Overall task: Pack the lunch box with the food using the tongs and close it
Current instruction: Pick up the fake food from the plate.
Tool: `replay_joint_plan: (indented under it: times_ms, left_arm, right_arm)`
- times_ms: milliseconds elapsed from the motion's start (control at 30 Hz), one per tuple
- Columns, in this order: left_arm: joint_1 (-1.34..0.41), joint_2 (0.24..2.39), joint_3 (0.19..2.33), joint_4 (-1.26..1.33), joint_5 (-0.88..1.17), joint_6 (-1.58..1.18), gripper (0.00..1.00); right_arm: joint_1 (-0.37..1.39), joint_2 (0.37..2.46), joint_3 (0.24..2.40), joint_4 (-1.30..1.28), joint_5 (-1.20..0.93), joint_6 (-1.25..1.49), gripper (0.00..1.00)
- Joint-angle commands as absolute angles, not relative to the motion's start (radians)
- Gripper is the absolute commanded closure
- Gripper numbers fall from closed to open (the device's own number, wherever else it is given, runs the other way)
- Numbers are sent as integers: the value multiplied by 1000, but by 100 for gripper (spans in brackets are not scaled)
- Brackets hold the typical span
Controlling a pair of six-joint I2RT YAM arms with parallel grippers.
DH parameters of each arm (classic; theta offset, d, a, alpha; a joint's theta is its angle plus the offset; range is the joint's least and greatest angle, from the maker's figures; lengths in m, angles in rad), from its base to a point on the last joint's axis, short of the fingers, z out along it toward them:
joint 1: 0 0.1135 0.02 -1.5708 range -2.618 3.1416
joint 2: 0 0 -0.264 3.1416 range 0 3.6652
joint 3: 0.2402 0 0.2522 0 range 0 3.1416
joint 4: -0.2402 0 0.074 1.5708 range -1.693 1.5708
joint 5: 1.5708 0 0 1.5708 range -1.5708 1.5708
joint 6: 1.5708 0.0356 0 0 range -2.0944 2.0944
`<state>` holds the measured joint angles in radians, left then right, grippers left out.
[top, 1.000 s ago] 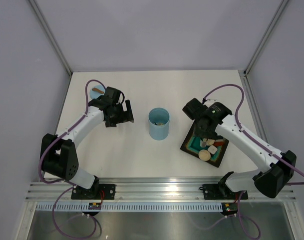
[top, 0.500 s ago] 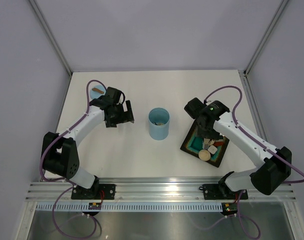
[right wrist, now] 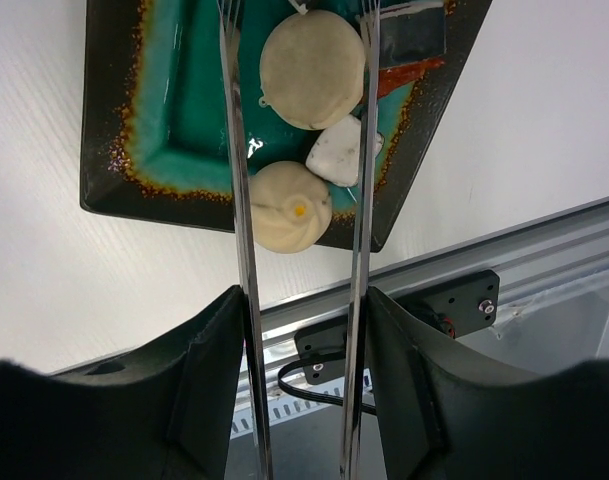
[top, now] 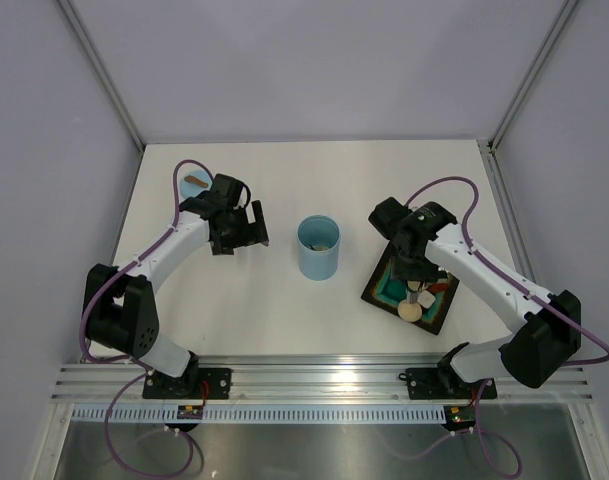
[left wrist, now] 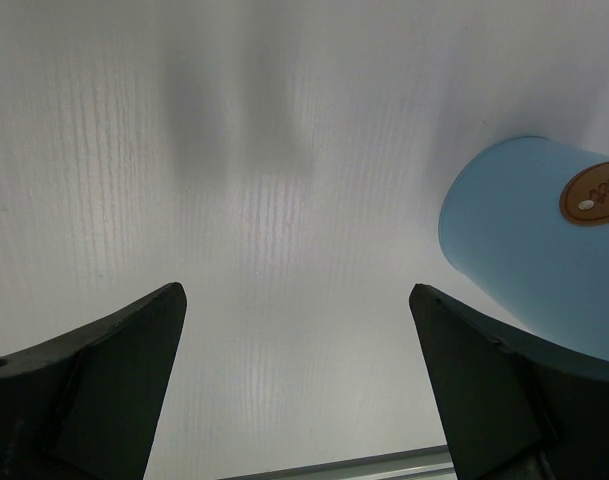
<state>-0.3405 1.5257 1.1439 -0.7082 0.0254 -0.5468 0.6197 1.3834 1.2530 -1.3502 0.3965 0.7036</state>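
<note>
Both tongs [right wrist: 236,180] arms now straddle the buns [right wrist: 312,68].

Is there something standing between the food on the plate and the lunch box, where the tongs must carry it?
Nothing visible does. Only bare table lies between the plate and the lunch box, whose top is open. The left gripper hangs on the box's other side, off that path.
</note>
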Motion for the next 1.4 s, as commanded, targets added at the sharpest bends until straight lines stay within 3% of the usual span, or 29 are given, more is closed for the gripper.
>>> replay_joint_plan:
  times_ms: [0,867,1033,1200,1367]
  left_arm:
    - [-337,1517,1157,-678,35,-545,1]
    - [-336,1500,1138,-680,23,-549,1]
    - [-336,1497,1138,-681,25,-549,1]
    - [-336,1500,1147,-684,29,-546,1]
    - [-336,1502,1152,-686,29,-546,1]
  right_arm:
    - [614,1371,1267,-1394,373,686,44]
    - [581,1424,1256,-1293,403,575,48]
    - [581,1430,1278,-1285,403,563,58]
    - [581,1430,1313,-1292,405,551,77]
    - [581,1425,1344,-1305,408,549,85]
